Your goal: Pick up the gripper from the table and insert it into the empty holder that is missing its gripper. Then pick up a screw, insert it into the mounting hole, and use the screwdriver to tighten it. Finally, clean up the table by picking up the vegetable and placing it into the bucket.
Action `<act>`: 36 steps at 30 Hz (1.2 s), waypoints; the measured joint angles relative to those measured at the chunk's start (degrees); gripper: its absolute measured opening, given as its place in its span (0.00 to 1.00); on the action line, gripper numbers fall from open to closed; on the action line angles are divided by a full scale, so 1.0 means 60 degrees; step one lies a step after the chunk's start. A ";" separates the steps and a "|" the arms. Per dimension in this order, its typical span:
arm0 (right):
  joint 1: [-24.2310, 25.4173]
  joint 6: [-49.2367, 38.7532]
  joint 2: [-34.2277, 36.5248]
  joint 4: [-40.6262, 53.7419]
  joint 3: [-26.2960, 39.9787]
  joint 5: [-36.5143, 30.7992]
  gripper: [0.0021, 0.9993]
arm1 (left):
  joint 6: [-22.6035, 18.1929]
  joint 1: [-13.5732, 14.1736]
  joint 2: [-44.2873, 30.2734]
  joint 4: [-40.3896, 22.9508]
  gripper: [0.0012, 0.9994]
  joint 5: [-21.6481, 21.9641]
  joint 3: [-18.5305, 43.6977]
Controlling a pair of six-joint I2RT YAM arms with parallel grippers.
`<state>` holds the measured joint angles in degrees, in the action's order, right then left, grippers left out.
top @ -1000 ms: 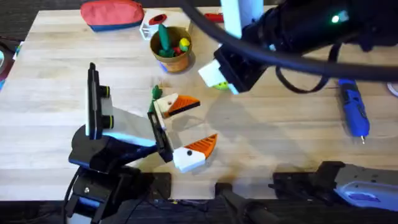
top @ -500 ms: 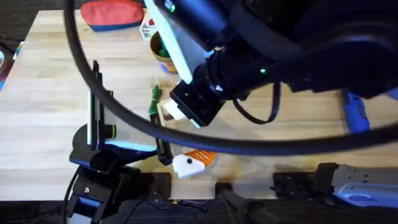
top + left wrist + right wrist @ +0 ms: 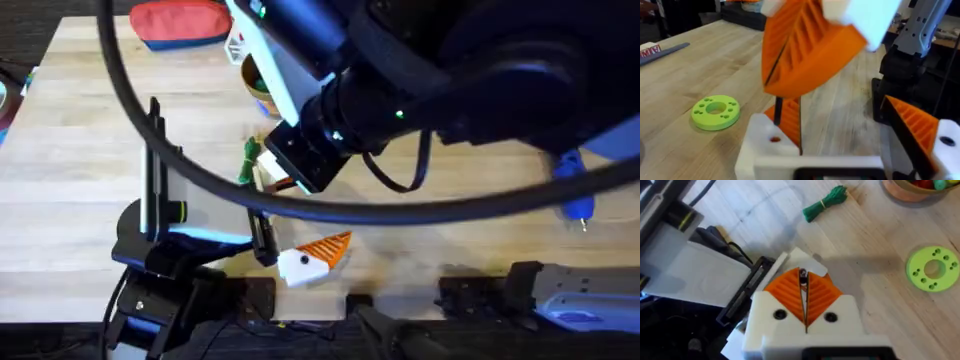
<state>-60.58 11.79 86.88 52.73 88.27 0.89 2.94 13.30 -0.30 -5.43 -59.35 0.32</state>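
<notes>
Little open table (image 3: 90, 140) between vegetable (image 3: 248, 160) and right arm (image 3: 320, 150).

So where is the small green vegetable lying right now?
In the overhead view the vegetable lies on the table left of centre, below the bucket, right beside the right end effector; the right wrist view shows it too.

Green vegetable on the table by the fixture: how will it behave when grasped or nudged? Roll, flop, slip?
The vegetable lies flat on the table, slim and slightly bent, so it will probably pivot or skid when nudged, not roll far. It looks like a light toy; a push should shift it easily. Its narrow body gives the fingers little to pinch, so a grasp across the middle seems safest.
</notes>
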 joint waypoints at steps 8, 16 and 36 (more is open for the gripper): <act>0.0000 0.0004 0.0434 -0.0003 0.0004 -0.0067 0.00 | -0.0004 0.0000 0.0000 -0.0004 0.99 -0.0004 0.0000; 0.0000 0.0000 0.0443 -0.0011 0.0004 -0.0069 0.00 | -0.0025 0.0000 -0.0002 -0.0004 0.99 -0.0004 0.0000; 0.0005 0.0002 0.0855 -0.0057 0.0027 0.0075 0.00 | 0.0078 -0.0011 -0.0033 -0.0020 0.99 0.0018 0.0000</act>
<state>-60.55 11.81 92.01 52.39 88.43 1.34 3.41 13.23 -0.49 -5.55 -59.24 0.32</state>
